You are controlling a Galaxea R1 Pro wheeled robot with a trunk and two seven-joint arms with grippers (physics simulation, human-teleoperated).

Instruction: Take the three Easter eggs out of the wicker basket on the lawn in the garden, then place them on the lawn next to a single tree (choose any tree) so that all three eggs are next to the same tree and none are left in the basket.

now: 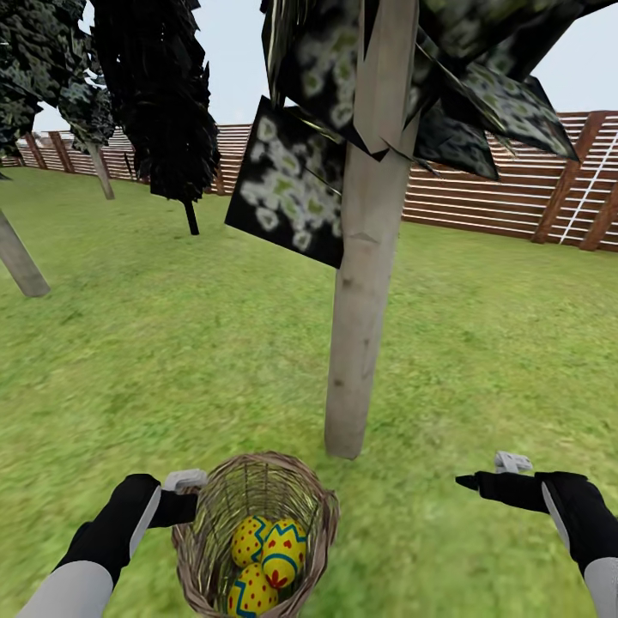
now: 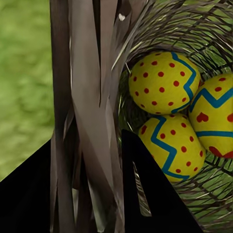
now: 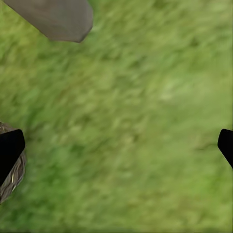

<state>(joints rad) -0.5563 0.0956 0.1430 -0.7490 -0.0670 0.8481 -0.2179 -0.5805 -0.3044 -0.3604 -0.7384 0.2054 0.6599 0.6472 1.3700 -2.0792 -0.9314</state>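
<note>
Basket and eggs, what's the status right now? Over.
Left gripper shut on wicker basket rim. Right gripper open, empty, over lawn. Three Easter eggs all in basket, tree trunk just beyond. Nothing in the way.

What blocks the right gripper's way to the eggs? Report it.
The wicker basket wall stands between: the three Easter eggs lie deep inside it, left of the open right gripper. From above, nothing covers them.

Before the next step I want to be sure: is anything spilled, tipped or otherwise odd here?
Nothing stands out. The basket is upright beside the tree, with all three eggs inside it and none on the lawn. The left gripper clamps the basket's rim; the right gripper is open over grass.
</note>
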